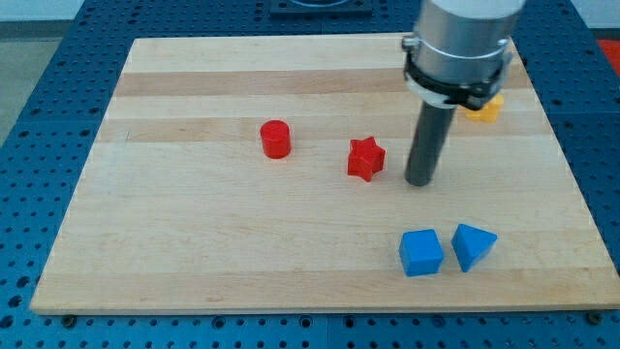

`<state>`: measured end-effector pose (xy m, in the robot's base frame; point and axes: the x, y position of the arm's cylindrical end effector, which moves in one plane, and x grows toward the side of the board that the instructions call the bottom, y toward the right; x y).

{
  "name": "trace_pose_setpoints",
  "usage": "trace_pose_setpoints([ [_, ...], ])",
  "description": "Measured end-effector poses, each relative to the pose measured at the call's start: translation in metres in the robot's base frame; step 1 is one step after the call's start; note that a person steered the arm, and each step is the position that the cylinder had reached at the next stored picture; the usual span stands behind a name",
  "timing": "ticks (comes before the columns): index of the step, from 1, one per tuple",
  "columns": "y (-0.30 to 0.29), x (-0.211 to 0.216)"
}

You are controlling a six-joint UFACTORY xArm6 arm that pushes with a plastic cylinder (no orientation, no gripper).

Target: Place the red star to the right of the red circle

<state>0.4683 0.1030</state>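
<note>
We carry no claw, only a rod; my tip (419,180) rests on the counter (194,262), just right of the red star (365,159). The red circle (276,139) sits farther left. The star looks light, rigid and easily spun: push a flat flank.

Bare board separates red star (365,159) from red circle (275,139); my tip (419,181) stands just right of the star.
</note>
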Motion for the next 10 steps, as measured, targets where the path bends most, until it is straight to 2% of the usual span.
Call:
trace_pose_setpoints([
  [2,-0.050,-0.049],
  [3,-0.043,-0.044],
  [4,-0.026,-0.013],
  [5,-0.039,0.015],
  [6,-0.066,0.009],
  [7,-0.067,-0.021],
  [10,-0.049,-0.031],
])
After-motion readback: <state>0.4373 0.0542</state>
